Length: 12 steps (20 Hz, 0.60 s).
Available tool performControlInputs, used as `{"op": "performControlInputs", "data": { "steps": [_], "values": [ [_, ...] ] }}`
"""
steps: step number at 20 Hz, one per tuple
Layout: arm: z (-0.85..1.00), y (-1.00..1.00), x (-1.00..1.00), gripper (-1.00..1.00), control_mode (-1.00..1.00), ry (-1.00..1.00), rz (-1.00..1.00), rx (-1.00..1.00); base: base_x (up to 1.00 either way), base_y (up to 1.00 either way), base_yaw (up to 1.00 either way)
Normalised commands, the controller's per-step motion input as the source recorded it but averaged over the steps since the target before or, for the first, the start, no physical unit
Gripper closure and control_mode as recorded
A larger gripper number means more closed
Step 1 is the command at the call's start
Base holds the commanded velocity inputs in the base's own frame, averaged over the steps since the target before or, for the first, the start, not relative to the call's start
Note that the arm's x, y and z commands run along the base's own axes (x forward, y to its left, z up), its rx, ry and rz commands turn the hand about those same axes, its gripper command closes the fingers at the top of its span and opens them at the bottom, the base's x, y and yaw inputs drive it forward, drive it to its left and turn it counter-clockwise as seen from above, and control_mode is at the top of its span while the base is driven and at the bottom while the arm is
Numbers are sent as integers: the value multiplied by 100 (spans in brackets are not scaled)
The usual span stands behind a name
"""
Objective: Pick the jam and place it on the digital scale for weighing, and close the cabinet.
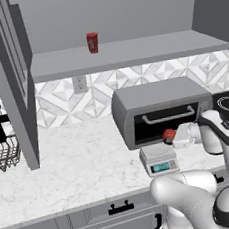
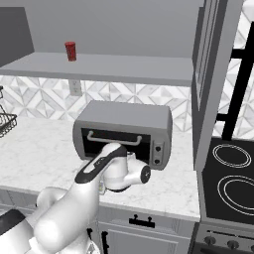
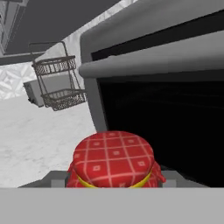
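The jam (image 1: 169, 135) is sitting between the closed jaws of the gripper (image 3: 114, 181), so the pincer is gripping the jar. In the hand view its red checked lid is filling the space between the two fingers. The jar is hanging just above the far right corner of the scale (image 1: 159, 158), close in front of the dark oven (image 1: 161, 110) door.

The step in hand seems to be lowering the jam onto the scale. To do it well, the arm should be bringing the jar a little toward the near left, over the middle of the flat top, and going down slowly before releasing.

The oven face and its handle are standing very near behind the jar, so room on the far side is small. Left of the scale the counter (image 1: 77, 166) is giving free room. The cabinet (image 1: 12, 83) door is hanging open far to the left, with a wire basket (image 1: 2, 152) beside it.
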Motion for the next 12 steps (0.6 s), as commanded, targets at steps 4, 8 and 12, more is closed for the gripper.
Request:
{"op": "performControlInputs", "data": {
  "steps": [4, 8, 12],
  "values": [
    [-21, 31, 2, 100, -100, 0, 0, 0, 0, 0, 0],
    [-11, 25, 7, 100, -100, 0, 0, 0, 0, 0, 0],
    [-23, 20, 6, 100, -100, 0, 0, 0, 0, 0, 0]
  ]
}}
